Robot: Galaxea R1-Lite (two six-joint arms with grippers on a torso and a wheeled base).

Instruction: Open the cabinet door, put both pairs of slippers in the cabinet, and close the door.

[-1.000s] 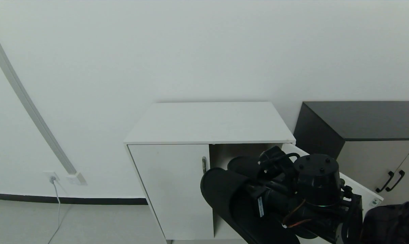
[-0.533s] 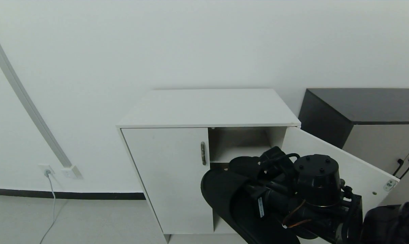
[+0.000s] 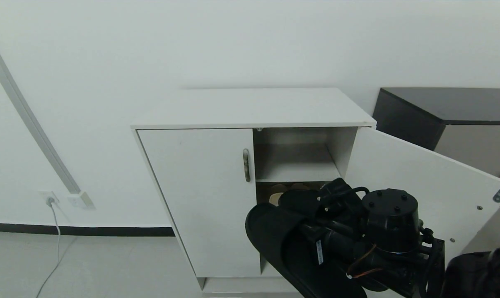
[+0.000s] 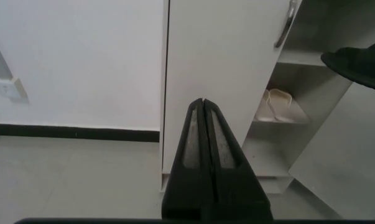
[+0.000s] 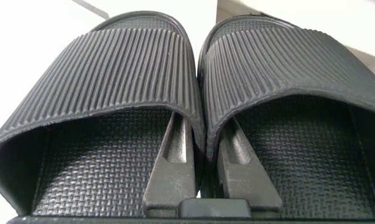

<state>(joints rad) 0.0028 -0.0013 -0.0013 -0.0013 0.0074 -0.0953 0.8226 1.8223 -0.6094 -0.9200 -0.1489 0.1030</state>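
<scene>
The white cabinet [image 3: 254, 108] stands against the wall, its left door [image 3: 196, 198] closed and its right door [image 3: 419, 178] swung open. A beige pair of slippers [image 4: 278, 106] lies on the middle shelf [image 3: 283, 191]. My right gripper [image 5: 204, 124] is shut on the pair of black slippers [image 3: 283, 244], pinching the two adjoining strap walls [image 5: 203, 93] together. It holds them in front of the open compartment, outside the cabinet. One black slipper's toe [image 4: 358, 62] pokes into the left wrist view. My left gripper [image 4: 203, 106] is shut on nothing, low down and facing the closed door.
A dark cabinet [image 3: 440, 107] stands right of the open door. The upper shelf [image 3: 295, 167] is bare. At the left, a wall socket with a cable [image 3: 49, 200] and a slanted trunking strip [image 3: 26, 116] sit above open floor [image 3: 88, 265].
The head camera has moved: the cabinet sits higher in the picture, so its shelves and the beige slippers now show. My right arm with the black slippers keeps its place in the picture.
</scene>
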